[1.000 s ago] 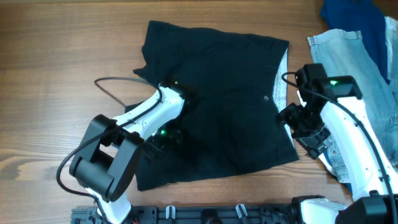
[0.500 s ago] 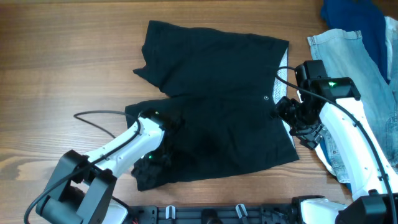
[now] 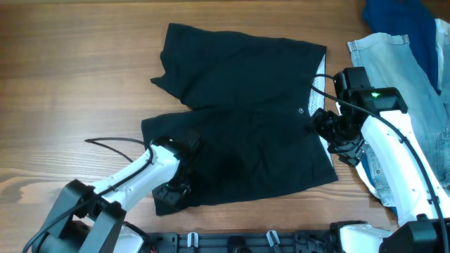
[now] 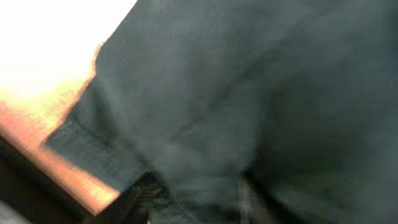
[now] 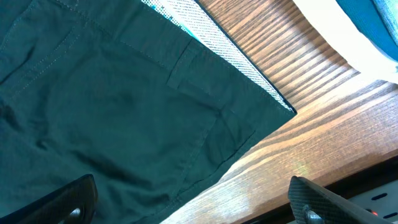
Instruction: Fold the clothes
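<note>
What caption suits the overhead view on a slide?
Black shorts spread on the table; left gripper at their hem, right gripper at the waistband.

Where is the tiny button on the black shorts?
In the overhead view, the button is on the right side of the black shorts, just left of the white lining and near the right gripper.
</note>
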Robot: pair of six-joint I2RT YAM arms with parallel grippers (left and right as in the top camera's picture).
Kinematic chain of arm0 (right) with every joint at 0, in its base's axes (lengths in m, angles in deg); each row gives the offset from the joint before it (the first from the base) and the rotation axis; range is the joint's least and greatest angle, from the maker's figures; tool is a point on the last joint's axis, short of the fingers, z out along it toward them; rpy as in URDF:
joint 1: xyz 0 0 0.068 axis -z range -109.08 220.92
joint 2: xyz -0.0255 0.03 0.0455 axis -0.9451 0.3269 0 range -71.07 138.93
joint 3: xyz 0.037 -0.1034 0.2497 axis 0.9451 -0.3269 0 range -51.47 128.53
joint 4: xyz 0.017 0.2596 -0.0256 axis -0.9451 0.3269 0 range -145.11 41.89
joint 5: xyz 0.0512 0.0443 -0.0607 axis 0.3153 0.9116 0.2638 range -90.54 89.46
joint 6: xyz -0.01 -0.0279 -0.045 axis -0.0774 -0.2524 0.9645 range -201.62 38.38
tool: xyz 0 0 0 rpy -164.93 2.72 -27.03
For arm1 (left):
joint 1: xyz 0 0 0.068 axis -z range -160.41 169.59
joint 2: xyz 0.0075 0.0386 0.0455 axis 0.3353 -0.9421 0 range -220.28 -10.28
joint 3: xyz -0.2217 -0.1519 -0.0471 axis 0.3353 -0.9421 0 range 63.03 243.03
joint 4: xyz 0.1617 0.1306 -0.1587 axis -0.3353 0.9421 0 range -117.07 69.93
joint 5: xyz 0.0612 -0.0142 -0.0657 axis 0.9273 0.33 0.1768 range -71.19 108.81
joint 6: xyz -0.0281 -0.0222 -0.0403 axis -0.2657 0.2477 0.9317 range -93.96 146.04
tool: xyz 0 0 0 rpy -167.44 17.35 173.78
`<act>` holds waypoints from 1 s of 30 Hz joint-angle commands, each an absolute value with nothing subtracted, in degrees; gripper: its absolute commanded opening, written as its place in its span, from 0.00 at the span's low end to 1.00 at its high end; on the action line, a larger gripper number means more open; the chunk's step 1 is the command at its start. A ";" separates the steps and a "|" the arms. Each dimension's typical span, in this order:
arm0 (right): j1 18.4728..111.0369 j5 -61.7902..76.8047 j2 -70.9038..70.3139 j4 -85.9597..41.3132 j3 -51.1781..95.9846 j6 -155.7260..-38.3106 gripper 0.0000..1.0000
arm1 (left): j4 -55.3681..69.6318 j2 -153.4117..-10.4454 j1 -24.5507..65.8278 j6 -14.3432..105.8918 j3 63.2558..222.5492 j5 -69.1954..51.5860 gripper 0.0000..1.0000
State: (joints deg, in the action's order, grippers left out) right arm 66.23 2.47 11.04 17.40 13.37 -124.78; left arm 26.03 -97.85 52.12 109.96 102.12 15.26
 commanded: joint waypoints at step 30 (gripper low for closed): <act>66.25 5.51 10.47 14.69 12.88 -122.04 1.00 | 12.76 -101.79 54.46 102.96 90.36 8.42 0.13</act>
State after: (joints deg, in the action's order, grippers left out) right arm 66.23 4.65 11.04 14.84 13.26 -122.63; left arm 14.77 -96.10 53.57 102.53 97.88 -0.43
